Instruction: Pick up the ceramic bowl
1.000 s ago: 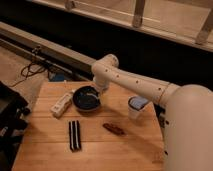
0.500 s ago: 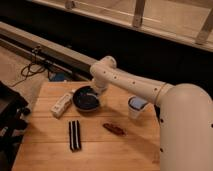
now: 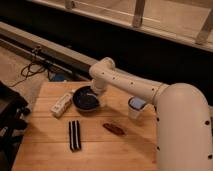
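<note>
Ceramic bowl (image 3: 86, 99): round, shallow, dark navy-black with a pale sheen along its rim — the widest thing on the wooden table (image 3: 45, 150). It sits a little left of the table's centre, toward the back, just beside the white oblong object (image 3: 62, 104) to its left.

Gripper (image 3: 96, 90): above the bowl's far right rim, under the arm's bent wrist; whether or not it touches the bowl cannot be made out.

Other things: a small white cup with blue inside (image 3: 135, 106) stands to the right of the bowl, apart from it. A dark striped bar (image 3: 74, 135) lies nearer the front edge, and a small reddish-brown item (image 3: 114, 129) lies between bar and cup.

Change from earlier: the arm's elbow joint has shifted slightly left and the wrist has come down closer to the bowl's rim; the bowl rests in the same spot on the table, as do the other things.

Hidden or unclear: the wrist housing covers the gripper's working end. The arm's large white body cuts off the table's right side.
</note>
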Robot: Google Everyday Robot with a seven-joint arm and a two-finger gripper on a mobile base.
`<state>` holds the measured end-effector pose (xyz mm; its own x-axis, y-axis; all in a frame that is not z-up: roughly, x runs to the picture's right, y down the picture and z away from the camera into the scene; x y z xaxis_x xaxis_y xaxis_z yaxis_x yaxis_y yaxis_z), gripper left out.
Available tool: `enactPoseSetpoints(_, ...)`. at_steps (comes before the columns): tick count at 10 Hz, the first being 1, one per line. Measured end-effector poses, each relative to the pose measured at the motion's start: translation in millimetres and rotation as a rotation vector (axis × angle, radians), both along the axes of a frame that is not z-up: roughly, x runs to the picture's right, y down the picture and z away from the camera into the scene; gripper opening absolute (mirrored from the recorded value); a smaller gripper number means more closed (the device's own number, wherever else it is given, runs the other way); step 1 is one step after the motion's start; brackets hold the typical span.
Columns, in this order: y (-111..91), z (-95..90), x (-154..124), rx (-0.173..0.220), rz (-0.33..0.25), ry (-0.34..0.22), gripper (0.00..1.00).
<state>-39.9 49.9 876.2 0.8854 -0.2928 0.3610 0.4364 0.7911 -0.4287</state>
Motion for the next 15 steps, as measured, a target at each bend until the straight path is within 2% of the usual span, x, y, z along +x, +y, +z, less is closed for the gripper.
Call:
enactPoseSetpoints(2, 15.9, 3.5, 5.2, -0.038, 0.018, 0.001, 0.8)
enactPoseSetpoints(5, 51.3, 25.7, 2.9, -0.112, 0.054, -0.015, 0.8)
enactPoseSetpoints(6, 62.7, 32.9, 2.6, -0.148, 0.077, -0.015, 0.8)
enactPoseSetpoints(7, 68.8, 35.7, 3.9, -0.17, 0.091, -0.012, 0.76)
enactPoseSetpoints(8, 69.9, 36.2, 5.4, -0.164, 0.083, -0.008, 0.68)
enactPoseSetpoints(10, 59.7, 30.5, 1.5, -0.144, 0.076, -0.015, 0.49)
enactPoseSetpoints(11, 55.6, 23.5, 1.7, -0.146, 0.076, -0.016, 0.38)
enactPoseSetpoints(13, 56.3, 21.4, 4.5, -0.149, 0.074, -0.014, 0.17)
enactPoseSetpoints(15, 54.2, 22.5, 3.6, -0.136, 0.069, -0.016, 0.09)
